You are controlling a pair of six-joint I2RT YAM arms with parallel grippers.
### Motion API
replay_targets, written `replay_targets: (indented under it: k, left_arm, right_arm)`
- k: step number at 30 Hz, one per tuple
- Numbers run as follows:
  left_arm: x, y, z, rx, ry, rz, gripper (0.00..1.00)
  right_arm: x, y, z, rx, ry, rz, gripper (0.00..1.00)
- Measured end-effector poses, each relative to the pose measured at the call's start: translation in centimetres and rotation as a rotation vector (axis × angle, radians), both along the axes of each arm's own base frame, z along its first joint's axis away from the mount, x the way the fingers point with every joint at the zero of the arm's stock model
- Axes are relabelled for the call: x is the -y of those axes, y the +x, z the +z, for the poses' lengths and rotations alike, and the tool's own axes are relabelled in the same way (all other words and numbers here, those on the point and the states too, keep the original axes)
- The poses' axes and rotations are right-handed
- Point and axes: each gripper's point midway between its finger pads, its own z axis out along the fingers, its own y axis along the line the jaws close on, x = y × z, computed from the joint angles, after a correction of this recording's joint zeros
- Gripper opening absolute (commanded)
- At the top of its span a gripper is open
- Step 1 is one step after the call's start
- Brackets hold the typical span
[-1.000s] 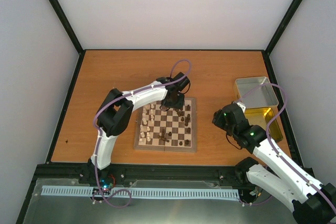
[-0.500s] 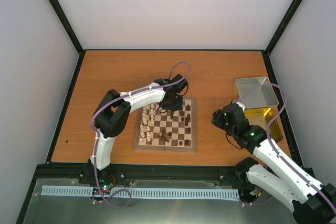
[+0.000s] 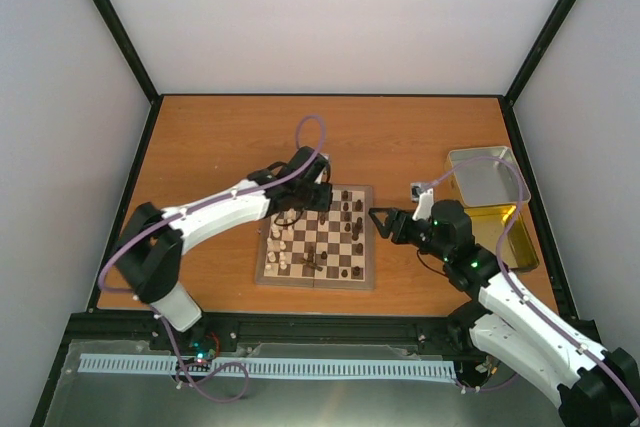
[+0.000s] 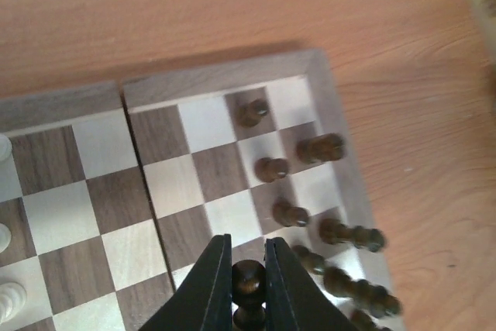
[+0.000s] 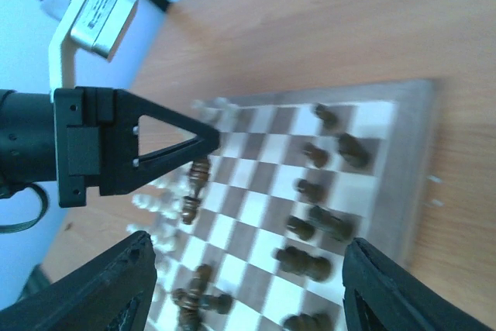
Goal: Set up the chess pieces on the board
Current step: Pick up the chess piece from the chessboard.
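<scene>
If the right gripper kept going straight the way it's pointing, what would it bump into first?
Probably the left gripper or the dark chessman it holds. The right gripper points that way, though its height is hard to judge.

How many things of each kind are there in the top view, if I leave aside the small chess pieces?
Robot arms: 2, left and right
Chessboard: 1
Trays: 2, silver and yellow
Total: 5
</scene>
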Motion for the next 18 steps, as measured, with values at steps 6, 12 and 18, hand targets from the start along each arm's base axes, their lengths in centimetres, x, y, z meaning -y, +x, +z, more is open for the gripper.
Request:
replay_targets:
  k: [6,12,18]
  left_arm:
    - [0.0,-0.6,5.9,0.187,-0.234,0.003,0.01]
    - [-0.1,-1.3,13.7,0.356,-0.503,0.024,0.01]
    - [-1.4,-2.6,20.6,0.453,-0.74,0.071,0.01]
  right_arm:
    - [-4.0,-0.2,3.4,0.148,0.117,0.181,0.69]
    - [-7.3,-0.7,5.4,0.218,0.211,0.275,0.7]
    - [-8.7,-0.7,8.0,0.276,0.326,0.29,0.69]
